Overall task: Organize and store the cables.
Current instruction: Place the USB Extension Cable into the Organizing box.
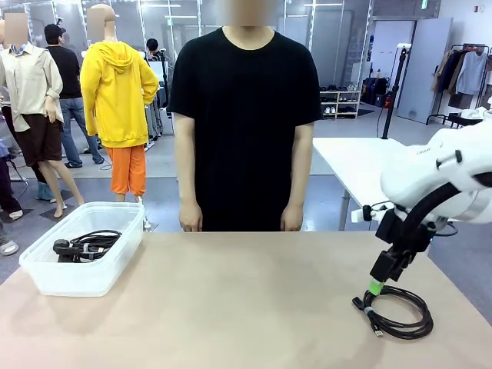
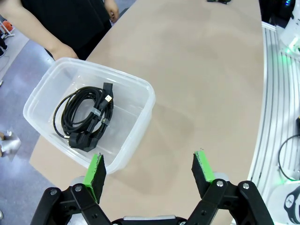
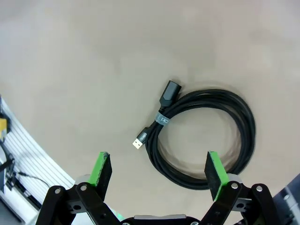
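On the beige table (image 1: 246, 307) a coiled black USB cable (image 1: 396, 311) lies flat near the right edge, at about four o'clock from the table's middle. The right gripper (image 1: 374, 290) hangs just above the coil's near-left rim with its green pads pointing down. In the right wrist view the right gripper's jaws stand wide and hold nothing, and the coil (image 3: 206, 138) sits between the pads and a little ahead, toward one o'clock, its grey tie (image 3: 161, 120) and two plug ends at eleven o'clock of the coil.

A second coiled black cable (image 1: 84, 244) lies inside the clear plastic bin (image 1: 115, 269) at nine o'clock on the table. The left gripper (image 2: 149, 172) hovers wide and empty, with the bin at ten o'clock from it and one pad over the bin's near corner.

A person in a black T-shirt (image 1: 244, 115) stands at twelve o'clock, hands down at the far edge.
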